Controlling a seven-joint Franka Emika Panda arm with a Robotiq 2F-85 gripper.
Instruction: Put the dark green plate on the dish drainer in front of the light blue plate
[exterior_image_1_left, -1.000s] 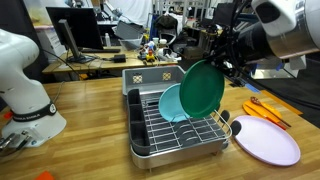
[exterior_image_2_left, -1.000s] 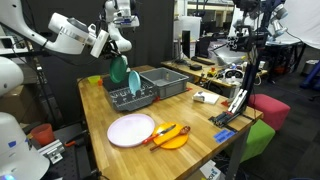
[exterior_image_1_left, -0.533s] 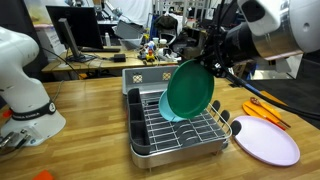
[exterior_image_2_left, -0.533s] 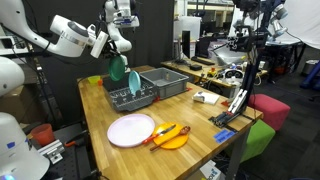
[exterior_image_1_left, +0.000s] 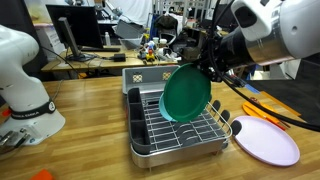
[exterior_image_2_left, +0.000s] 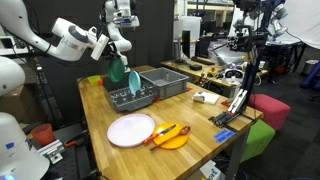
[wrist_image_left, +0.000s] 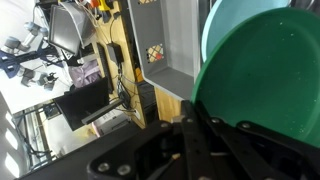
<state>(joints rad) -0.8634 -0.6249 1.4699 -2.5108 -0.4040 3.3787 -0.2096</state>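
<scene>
**Now hanging over the drainer (exterior_image_1_left: 178, 150): green plate (exterior_image_1_left: 186, 92) pinched in the gripper (exterior_image_1_left: 211, 66)**

In an exterior view, the gripper is reaching in above the drainer's far right corner and clamping tight on the green plate's upper rim. The plate is standing steeply tilted over the rack's back half, its hollow face turning toward the camera. Whether its lower edge is touching the wires cannot be told. The blue plate (exterior_image_1_left: 164, 105) is leaning in the drainer just behind it, showing only as a sliver at the green plate's left edge. A lavender plate (exterior_image_1_left: 266, 140) is lying flat on the table (exterior_image_1_left: 80, 130) right of the drainer, apart from it.

In an exterior view from farther off, the green plate (exterior_image_2_left: 119, 70) is hanging above the drainer (exterior_image_2_left: 130, 99) under the gripper (exterior_image_2_left: 115, 52). A grey bin (exterior_image_2_left: 165, 82) is sitting just beside the drainer. The lavender plate (exterior_image_2_left: 131, 129) and an orange plate (exterior_image_2_left: 170, 136) are lying on the nearer part of the table, well apart from the rack.

In the wrist view, the green plate (wrist_image_left: 270, 80) is filling the right side, with the fingers (wrist_image_left: 200, 140) gripping its rim at the bottom of the picture. The blue plate (wrist_image_left: 226, 15) is peeking out behind its top edge, and the grey bin (wrist_image_left: 165, 40) is lying beyond.
</scene>
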